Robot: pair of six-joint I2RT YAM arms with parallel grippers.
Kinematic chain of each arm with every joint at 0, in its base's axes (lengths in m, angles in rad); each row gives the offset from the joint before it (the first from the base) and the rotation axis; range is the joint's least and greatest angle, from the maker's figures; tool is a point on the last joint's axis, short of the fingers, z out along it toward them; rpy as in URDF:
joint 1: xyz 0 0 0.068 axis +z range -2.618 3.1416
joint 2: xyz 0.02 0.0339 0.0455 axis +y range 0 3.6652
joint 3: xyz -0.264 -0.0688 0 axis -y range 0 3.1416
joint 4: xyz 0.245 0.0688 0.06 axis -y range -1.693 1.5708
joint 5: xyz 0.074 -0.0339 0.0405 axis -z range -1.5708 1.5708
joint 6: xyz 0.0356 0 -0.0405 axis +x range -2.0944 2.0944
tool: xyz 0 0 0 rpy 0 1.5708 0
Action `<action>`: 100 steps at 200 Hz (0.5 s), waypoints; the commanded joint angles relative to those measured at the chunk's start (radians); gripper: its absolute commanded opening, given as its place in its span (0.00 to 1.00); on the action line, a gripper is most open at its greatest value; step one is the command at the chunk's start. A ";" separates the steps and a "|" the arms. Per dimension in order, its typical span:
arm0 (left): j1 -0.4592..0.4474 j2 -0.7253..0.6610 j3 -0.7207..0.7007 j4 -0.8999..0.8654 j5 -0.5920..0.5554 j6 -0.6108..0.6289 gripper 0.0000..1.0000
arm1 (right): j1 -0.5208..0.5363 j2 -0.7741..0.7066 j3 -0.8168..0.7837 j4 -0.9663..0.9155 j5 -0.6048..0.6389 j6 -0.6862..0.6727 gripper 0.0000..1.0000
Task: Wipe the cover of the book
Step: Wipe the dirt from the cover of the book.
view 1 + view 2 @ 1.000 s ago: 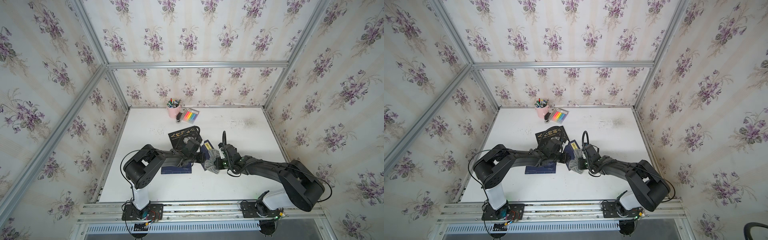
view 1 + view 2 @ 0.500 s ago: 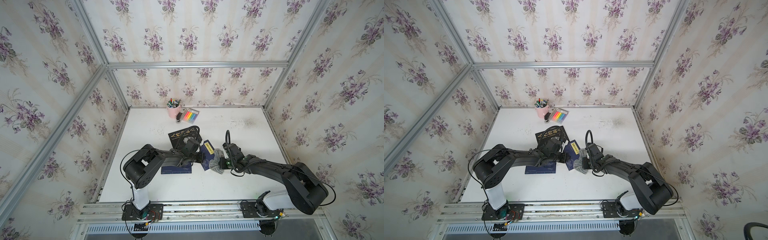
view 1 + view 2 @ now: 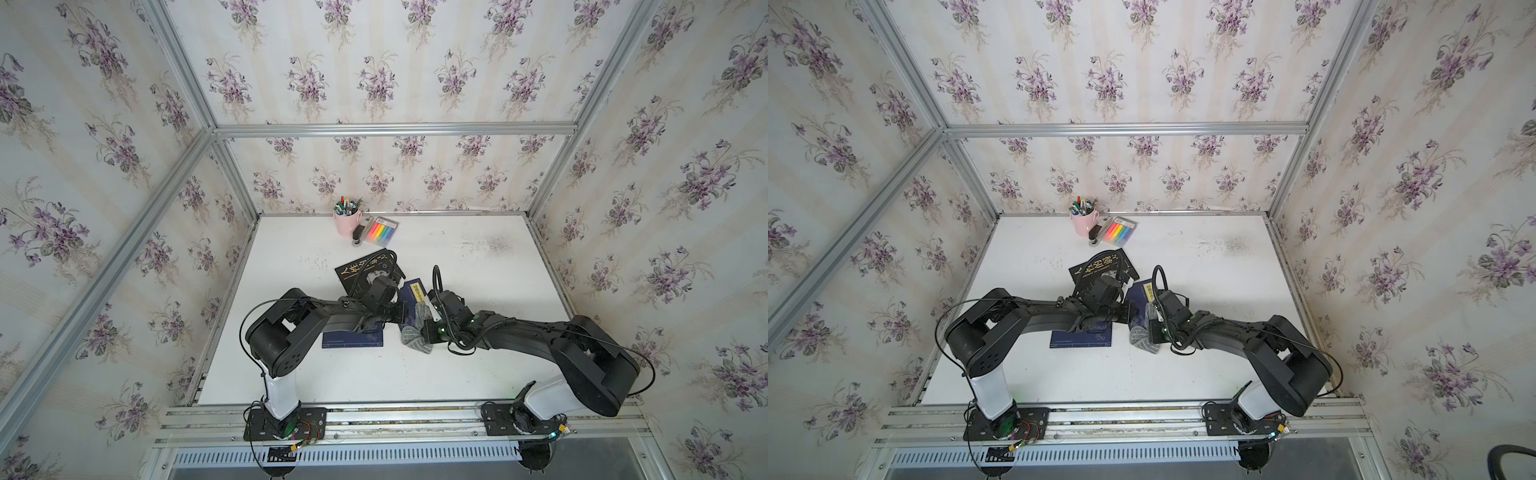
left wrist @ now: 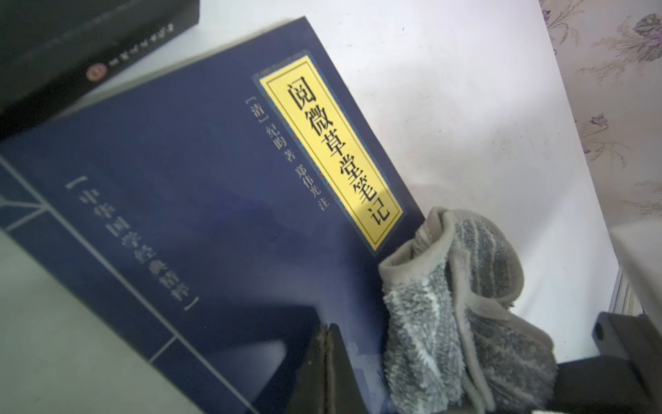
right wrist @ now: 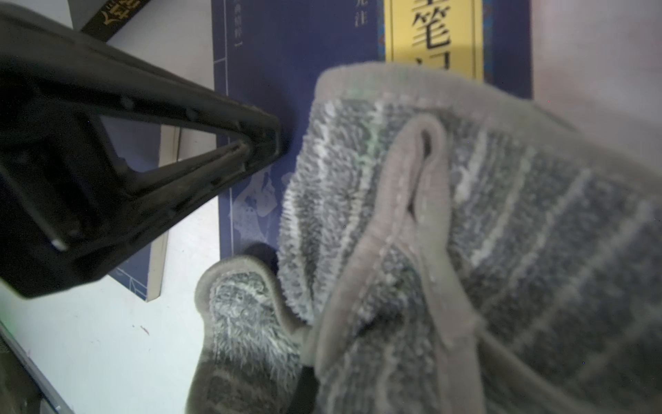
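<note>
The blue book (image 4: 215, 215) (yellow title label) is laid flat mid-table beside a black book (image 3: 365, 270). Its cover is touched by the closed left gripper (image 4: 326, 329); a grey cloth (image 4: 465, 304) over its corner is clamped in the right gripper (image 3: 424, 330).

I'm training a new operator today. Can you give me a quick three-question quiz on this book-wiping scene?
1. True or false: the left tool is shut, with its tip on the blue book.
2. What does the right tool grip? A) grey striped cloth B) a marker C) the black book
3. Fill in: the pink cup holds ____.

Key: 1 true; 2 A; 3 pens.
</note>
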 commanded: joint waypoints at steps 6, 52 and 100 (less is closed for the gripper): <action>0.002 0.006 -0.008 -0.167 -0.029 0.008 0.00 | -0.057 -0.011 -0.006 -0.080 0.032 -0.023 0.00; 0.012 -0.037 -0.006 -0.171 -0.020 0.010 0.00 | -0.099 -0.061 0.043 -0.134 0.010 -0.075 0.00; 0.050 -0.124 0.052 -0.276 -0.010 0.066 0.00 | -0.100 -0.092 0.089 -0.152 -0.017 -0.097 0.00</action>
